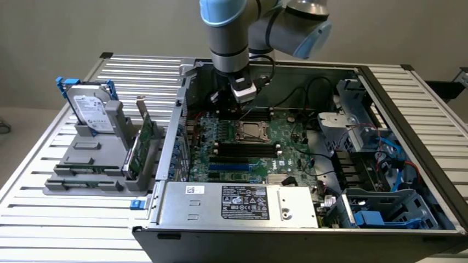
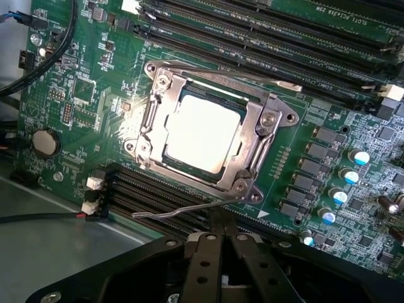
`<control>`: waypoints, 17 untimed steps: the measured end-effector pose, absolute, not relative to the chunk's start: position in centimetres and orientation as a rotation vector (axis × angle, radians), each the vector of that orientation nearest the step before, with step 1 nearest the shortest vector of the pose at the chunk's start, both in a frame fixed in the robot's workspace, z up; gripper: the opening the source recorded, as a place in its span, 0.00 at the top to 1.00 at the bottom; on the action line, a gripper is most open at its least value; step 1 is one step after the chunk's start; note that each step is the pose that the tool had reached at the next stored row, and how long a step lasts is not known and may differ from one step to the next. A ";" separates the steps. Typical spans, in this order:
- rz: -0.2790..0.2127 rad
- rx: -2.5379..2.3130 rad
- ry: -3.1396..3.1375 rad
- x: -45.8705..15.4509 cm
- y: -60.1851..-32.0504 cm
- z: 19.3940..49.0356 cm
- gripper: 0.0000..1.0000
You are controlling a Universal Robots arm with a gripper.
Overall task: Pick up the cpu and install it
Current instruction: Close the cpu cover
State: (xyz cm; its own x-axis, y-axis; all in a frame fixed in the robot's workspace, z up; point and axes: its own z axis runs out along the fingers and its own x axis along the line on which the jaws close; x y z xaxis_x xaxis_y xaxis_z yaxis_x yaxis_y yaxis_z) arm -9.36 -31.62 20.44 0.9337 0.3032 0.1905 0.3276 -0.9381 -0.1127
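Plainly, the cpu (image 2: 202, 134) sits flat in the socket (image 2: 255, 148) on the green motherboard (image 1: 292, 148), its bright metal top facing up. Being square, it has no long axis to speak of; its edges run parallel with the socket's metal frame, which lies around it on all four sides. In the wrist view the chip reflects so strongly that no marking on it can be read.

The pincer (image 2: 221, 235) hangs just above the board beside the socket, its black fingers (image 2: 203, 259) pressed together with nothing between them. A thin bent metal lever (image 2: 183, 213) runs along the socket's edge nearest the fingertips, close to them; whether they touch it I cannot tell.

In the exterior view the arm reaches down into the open computer case, with the pincer (image 1: 244, 101) over the far side of the socket (image 1: 251, 131). At the exterior view's left, on the slatted table (image 1: 44, 219), a hard drive (image 1: 93, 109) stands upright in a grey holder (image 1: 87, 170), well apart from the case.
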 end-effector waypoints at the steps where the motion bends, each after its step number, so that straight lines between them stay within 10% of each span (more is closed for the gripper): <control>1: -0.255 -2.948 -0.483 -9.4 -31.7 20.5 0.89; 17: -0.238 -2.949 -0.482 -9.3 -32.0 20.6 0.89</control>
State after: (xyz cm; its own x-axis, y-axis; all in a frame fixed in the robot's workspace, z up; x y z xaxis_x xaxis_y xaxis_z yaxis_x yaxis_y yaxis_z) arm -9.27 -32.04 20.57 0.9361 0.3034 0.1782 0.3261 -0.9382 -0.1159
